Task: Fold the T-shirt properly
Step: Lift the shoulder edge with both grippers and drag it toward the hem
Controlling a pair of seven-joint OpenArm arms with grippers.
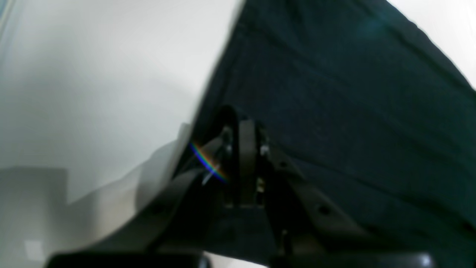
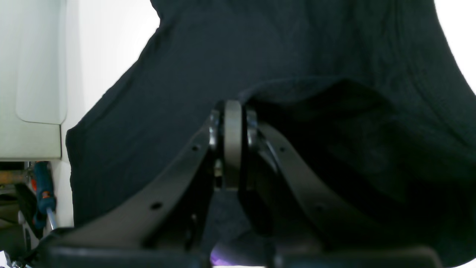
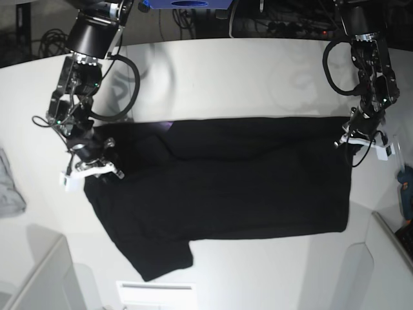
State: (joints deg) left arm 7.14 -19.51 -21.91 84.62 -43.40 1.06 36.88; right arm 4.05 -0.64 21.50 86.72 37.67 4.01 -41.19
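Large black cloth T-shirt (image 3: pixel 245 187): matt, soft knit, lightly creased. White round-edged table (image 3: pixel 226 71): smooth, slight sheen. Black plastic gripper fingers (image 2: pixel 232 145): semi-gloss.

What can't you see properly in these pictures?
- T-shirt print: base view shows only black cloth, so any picture is hidden by the fabric itself.
- Left end effector tips: left wrist view is blurred, and dark cloth merges with them.
- Right end effector grip: right wrist view, a fold shadows what lies past the tips.
- Grey cloth: base view, cut off by the left edge.
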